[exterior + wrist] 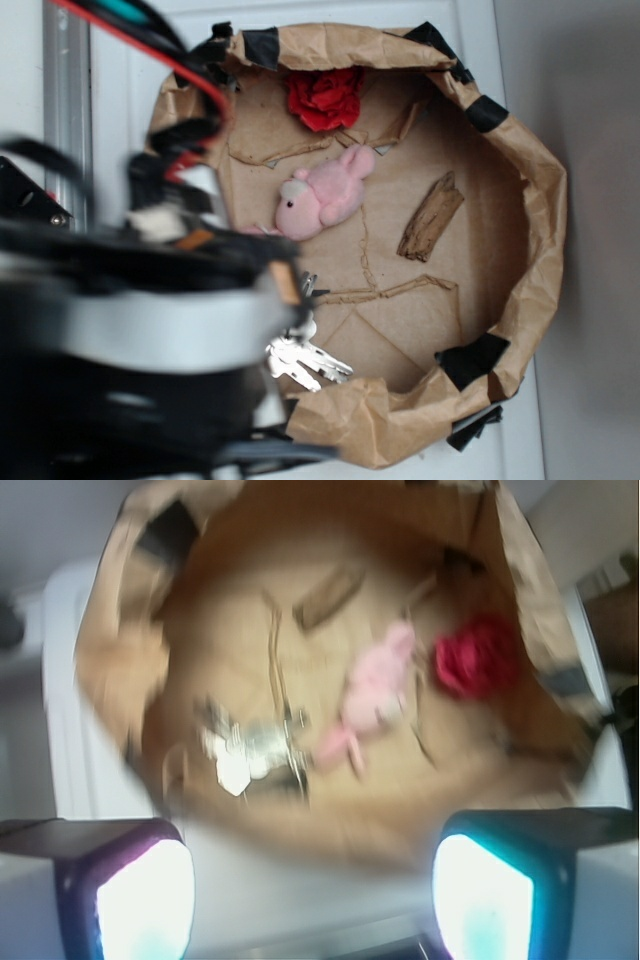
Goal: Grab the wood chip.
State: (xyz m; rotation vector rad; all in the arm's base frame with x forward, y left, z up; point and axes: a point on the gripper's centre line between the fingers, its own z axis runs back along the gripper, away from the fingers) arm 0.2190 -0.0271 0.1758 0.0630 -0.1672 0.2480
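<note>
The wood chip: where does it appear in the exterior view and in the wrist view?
Exterior: the wood chip lies right of centre on the paper floor, to the right of the pink plush toy.
Wrist: the wood chip is blurred, at upper centre, above and left of the pink plush toy.
Shared landmark: the pink plush toy.

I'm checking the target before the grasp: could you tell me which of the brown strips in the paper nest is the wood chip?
The wood chip is the thick, dark, grainy piece right of the pink plush toy; the torn paper strips are thin, pale and flat.
</note>
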